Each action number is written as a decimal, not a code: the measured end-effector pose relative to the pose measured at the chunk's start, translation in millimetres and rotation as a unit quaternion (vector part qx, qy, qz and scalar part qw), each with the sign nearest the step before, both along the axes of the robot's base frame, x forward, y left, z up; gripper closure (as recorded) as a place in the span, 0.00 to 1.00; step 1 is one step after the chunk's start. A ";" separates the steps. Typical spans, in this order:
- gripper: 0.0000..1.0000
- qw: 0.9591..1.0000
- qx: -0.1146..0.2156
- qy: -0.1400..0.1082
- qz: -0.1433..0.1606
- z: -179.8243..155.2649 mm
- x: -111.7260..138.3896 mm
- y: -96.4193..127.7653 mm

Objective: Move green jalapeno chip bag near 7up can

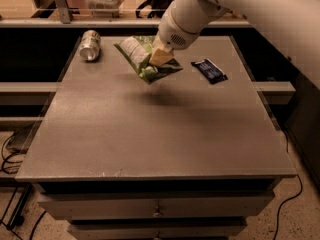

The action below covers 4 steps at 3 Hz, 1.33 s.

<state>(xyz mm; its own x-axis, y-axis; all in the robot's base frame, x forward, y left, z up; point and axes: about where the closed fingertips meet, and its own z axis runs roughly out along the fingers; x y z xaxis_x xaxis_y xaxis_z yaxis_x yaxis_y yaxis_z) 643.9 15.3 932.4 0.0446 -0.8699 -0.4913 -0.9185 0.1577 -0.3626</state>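
The green jalapeno chip bag (140, 59) hangs in the air above the far middle of the table, tilted, its white label panel facing up and left. My gripper (161, 57) is shut on the bag's upper right part and holds it clear of the tabletop; a shadow lies below it. The 7up can (90, 44) lies on its side at the table's far left corner, shiny top toward me, a short way left of the bag.
A small dark blue wrapper (209, 70) lies on the grey table (150, 134) to the right of the bag. My white arm (240, 9) comes in from the upper right. A railing and shelf run behind the table; cables lie on the floor.
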 end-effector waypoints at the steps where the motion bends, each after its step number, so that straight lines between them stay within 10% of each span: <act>1: 0.82 0.999 0.033 -0.008 -0.007 -13.6 36.3 18.1; 4: 0.12 0.996 0.087 -0.013 -0.002 -29.3 114.8 72.8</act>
